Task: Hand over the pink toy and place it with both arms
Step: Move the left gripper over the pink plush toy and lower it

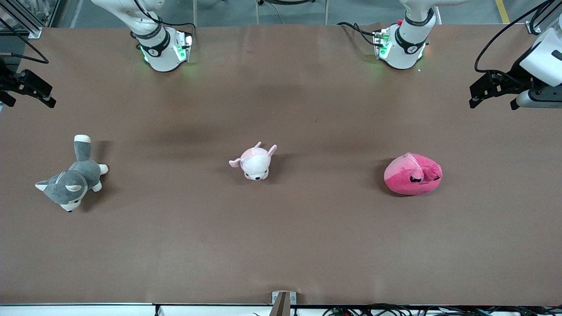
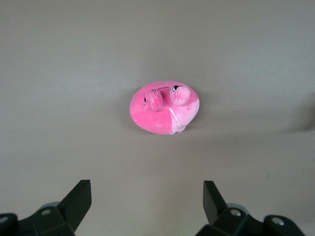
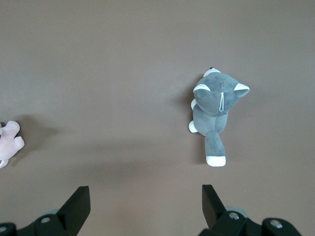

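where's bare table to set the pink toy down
Bare table lies between the pink toy and the pale pink plush, and between that plush and the grey husky plush. The strip nearest the front camera is free. Nowhere crowded.

We've got a fuzzy plush pink toy (image 1: 412, 174) on a matt brown table (image 1: 281, 245), plus glossy white plastic arms (image 1: 160, 48)

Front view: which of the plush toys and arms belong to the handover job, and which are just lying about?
Belongs to the job:
- hot-pink round plush, toward the left arm's end
- left tool, open, waiting
- right tool, open, waiting

Lying about:
- pale pink-and-white plush, mid-table
- grey-and-white plush
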`<state>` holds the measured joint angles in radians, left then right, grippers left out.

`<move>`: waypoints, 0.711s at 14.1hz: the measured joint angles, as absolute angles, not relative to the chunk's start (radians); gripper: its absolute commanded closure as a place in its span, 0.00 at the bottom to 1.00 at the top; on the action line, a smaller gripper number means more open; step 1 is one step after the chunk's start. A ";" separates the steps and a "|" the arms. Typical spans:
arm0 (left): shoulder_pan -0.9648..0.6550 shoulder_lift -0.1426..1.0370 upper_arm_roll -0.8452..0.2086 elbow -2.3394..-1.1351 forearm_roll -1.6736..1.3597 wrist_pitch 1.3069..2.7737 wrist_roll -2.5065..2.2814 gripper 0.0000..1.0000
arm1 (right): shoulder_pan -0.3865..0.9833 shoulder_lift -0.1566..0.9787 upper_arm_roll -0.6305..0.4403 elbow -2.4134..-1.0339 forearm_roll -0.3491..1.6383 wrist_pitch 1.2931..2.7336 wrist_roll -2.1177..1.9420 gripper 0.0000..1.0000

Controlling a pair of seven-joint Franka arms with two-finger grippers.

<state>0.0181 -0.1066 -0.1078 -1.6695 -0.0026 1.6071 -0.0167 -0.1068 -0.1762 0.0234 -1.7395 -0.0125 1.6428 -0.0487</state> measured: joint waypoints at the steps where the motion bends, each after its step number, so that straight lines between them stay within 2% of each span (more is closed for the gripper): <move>1: 0.018 -0.102 -0.108 -1.663 -0.003 1.607 -0.017 0.00 | -0.107 -0.176 0.023 -1.740 -0.013 1.643 -0.049 0.00; 5: 0.019 -0.056 -0.107 -1.622 0.008 1.607 -0.017 0.00 | -0.107 -0.169 0.023 -1.746 -0.013 1.641 -0.049 0.00; 10: 0.023 0.108 -0.100 -1.547 0.033 1.610 -0.021 0.00 | -0.107 -0.168 0.023 -1.746 -0.013 1.642 -0.049 0.00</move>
